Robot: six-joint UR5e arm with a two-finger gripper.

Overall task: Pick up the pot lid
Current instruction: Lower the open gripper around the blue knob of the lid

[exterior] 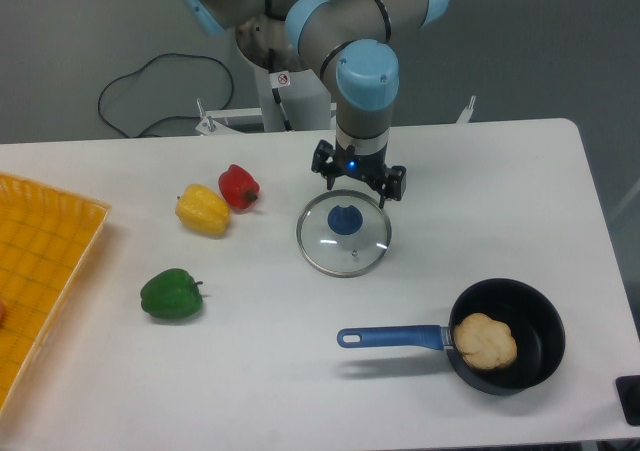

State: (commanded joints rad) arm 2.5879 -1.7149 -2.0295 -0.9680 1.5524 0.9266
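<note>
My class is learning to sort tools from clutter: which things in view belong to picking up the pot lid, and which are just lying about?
Belong to the job:
pot lid
its blue knob
open gripper

Just lying about:
red pepper
yellow pepper
green pepper
black pan with blue handle
tan piece in the pan
orange basket

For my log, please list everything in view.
Table: one, white, foreground
Glass pot lid: one, clear, blue knob, centre
Plump peppers: three; red, yellow upper left, green lower left
Round pan: one, black, blue handle, lower right
Lumpy food piece: one, tan, in pan
Plastic crate: one, orange, left edge
Blocky object: one, black, right edge
Thin cable: one, black, behind table
Angled fittings: two, silver, far table edge
Robot arm: one, grey, top centre
Two-finger gripper: one, dark, over lid's far side
</note>
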